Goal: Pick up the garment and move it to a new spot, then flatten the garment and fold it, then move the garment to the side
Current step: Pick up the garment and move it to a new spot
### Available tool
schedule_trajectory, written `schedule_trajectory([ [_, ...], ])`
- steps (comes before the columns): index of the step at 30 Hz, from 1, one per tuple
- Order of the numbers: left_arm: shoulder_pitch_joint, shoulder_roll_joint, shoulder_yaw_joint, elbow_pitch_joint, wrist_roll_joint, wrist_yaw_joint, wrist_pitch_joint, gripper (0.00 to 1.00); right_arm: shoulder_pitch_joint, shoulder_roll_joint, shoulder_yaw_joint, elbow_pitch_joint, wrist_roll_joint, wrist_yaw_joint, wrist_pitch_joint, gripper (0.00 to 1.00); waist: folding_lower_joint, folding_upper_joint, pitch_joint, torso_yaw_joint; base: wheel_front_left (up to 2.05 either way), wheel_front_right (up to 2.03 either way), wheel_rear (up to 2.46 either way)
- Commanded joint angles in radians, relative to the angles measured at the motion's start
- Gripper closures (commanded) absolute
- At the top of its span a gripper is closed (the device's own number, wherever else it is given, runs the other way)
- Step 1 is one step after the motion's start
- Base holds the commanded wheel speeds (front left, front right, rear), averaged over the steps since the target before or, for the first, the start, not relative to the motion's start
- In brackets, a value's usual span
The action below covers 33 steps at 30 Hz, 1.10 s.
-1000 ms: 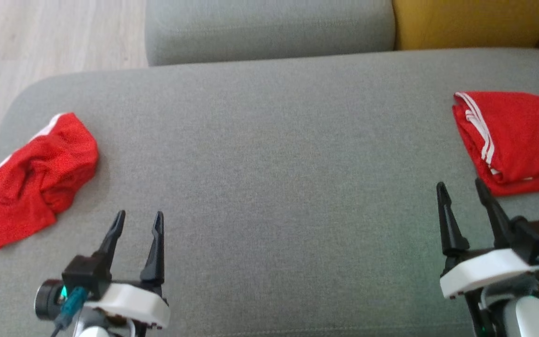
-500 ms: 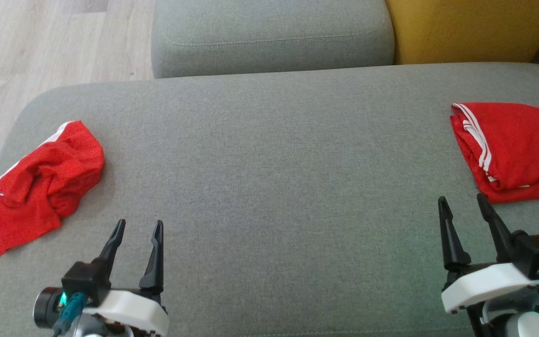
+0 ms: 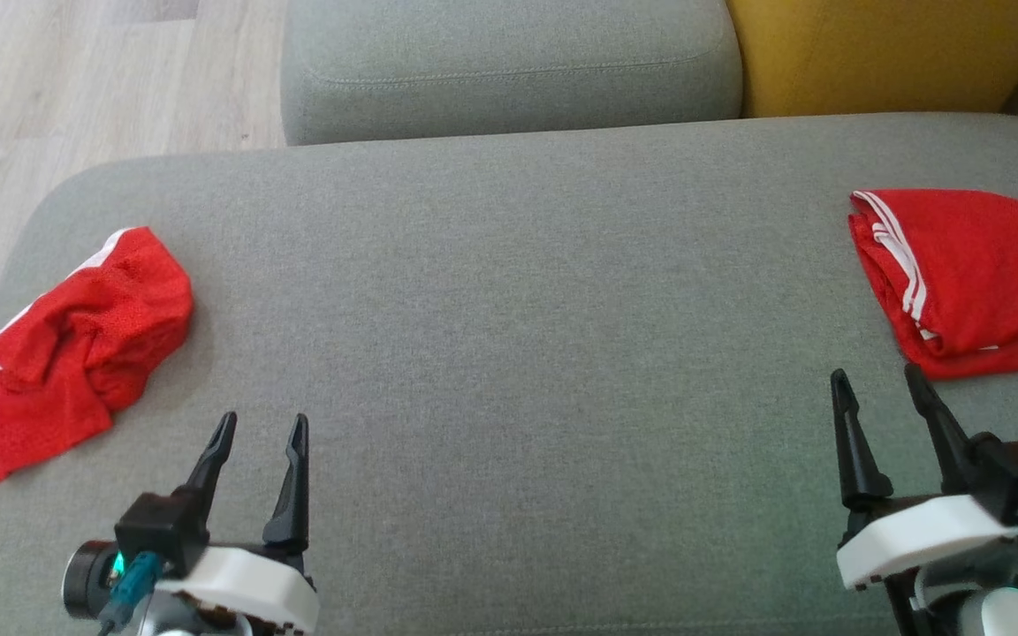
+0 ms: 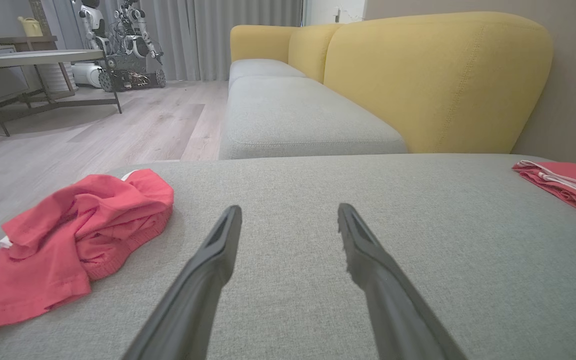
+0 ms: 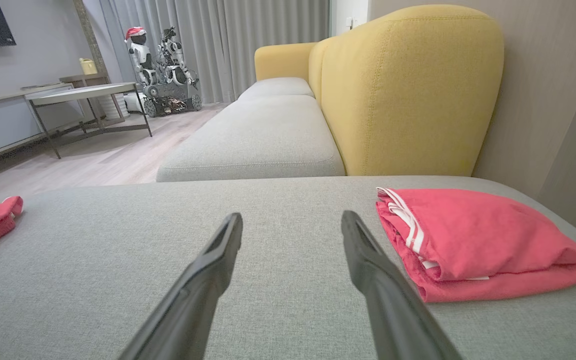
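Lying crumpled at the left edge of the cushion (image 3: 518, 309): red garment (image 3: 67, 344), white trim. Another folded garment (image 3: 977, 274), red with white stripes, sits at the right edge. Both open and empty: left tool (image 3: 262, 424), right tool (image 3: 878, 375).

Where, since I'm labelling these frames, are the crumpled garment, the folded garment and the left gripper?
crumpled garment (image 3: 76, 344), head view, its bunched middle.
folded garment (image 3: 982, 265), head view, its flat top layer.
left gripper (image 3: 263, 417), head view, midway between its fingertips.

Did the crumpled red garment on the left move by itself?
No. The crumpled red garment lies just as near the left edge of the grey seat cushion as before; the camera tilted, so everything slid together.
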Motion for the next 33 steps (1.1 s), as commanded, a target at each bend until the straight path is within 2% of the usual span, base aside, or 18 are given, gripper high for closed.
schedule_trajectory([
  [1,-0.037,0.018,0.034,-0.034,0.000,0.008,-0.001,0.00,-0.026,-0.004,0.020,-0.044,-0.005,-0.001,0.004,0.00,0.0001,-0.0001,0.000,0.001,0.00,0.00,0.00],
  [7,-0.042,0.020,0.030,-0.032,-0.001,0.010,-0.002,0.00,-0.029,-0.004,0.023,-0.046,0.002,-0.001,0.010,0.00,0.0001,-0.0001,0.003,0.008,0.00,0.00,0.00],
  [10,-0.051,0.016,0.027,-0.030,-0.003,0.011,-0.005,0.00,-0.030,-0.004,0.028,-0.054,0.005,-0.001,0.013,0.00,0.0001,-0.0001,0.004,0.032,0.00,0.00,0.00],
  [24,-0.098,0.017,0.033,-0.017,-0.010,0.014,-0.022,0.00,-0.001,-0.004,0.041,-0.094,0.023,-0.001,0.015,0.00,0.0001,-0.0001,-0.001,0.286,0.00,0.00,0.00],
  [33,-0.098,0.029,0.051,-0.030,-0.018,0.024,-0.029,0.00,0.002,-0.004,0.052,-0.100,0.028,-0.001,0.016,0.00,0.0001,-0.0001,-0.005,0.378,0.00,0.00,0.00],
])
